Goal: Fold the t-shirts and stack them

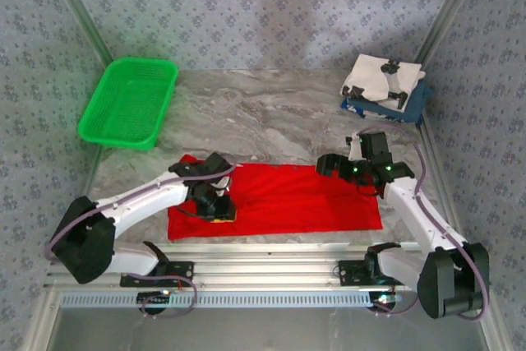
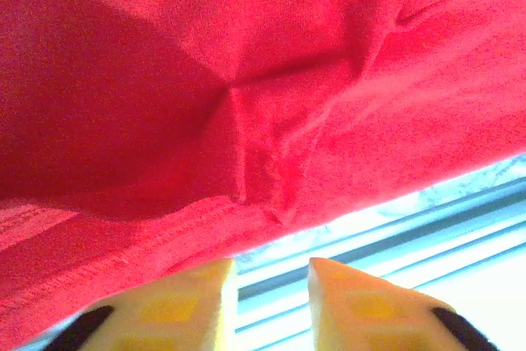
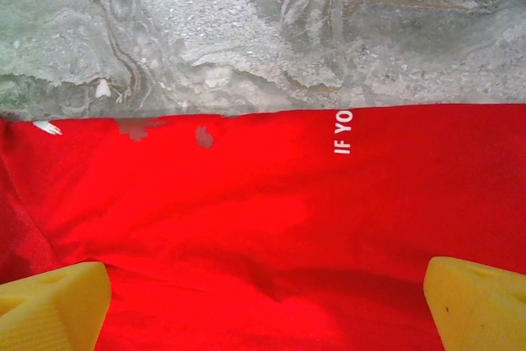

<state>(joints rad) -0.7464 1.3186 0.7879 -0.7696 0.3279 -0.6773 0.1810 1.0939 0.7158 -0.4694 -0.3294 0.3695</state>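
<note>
While the left gripper [image 2: 267,273] and right gripper [image 3: 263,285] are hovering, fingers parted and empty, the red tee [image 1: 304,195] is looking light and floppy, probably best pinched along its near hem.

Top view: high at the near edge, looking down over the whole bench [image 1: 271,104]. Both wrist views: close on red tee [image 1: 304,199], shared with top view.

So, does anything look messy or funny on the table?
Yes, a little. The red shirt lies mostly flat, but beside the left gripper its cloth is bunched into creases. At the far right, the white shirt sits crooked on the blue one.
</note>
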